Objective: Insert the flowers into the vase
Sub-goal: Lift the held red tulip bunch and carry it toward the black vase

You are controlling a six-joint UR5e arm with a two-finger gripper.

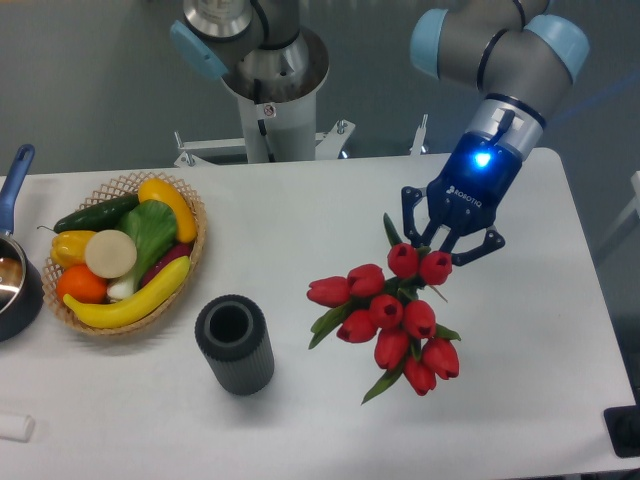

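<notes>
grey arm, light-blue caps, black hand (452,237)

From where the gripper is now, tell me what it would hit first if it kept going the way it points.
The gripper points down and toward the camera's lower left, and its fingers are already around the top of the flowers. It would meet that bunch first, then the table, though one view leaves depth unclear.

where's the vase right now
The vase stands upright on the table in the camera view, just right of the wicker basket and left of the flowers.
</notes>
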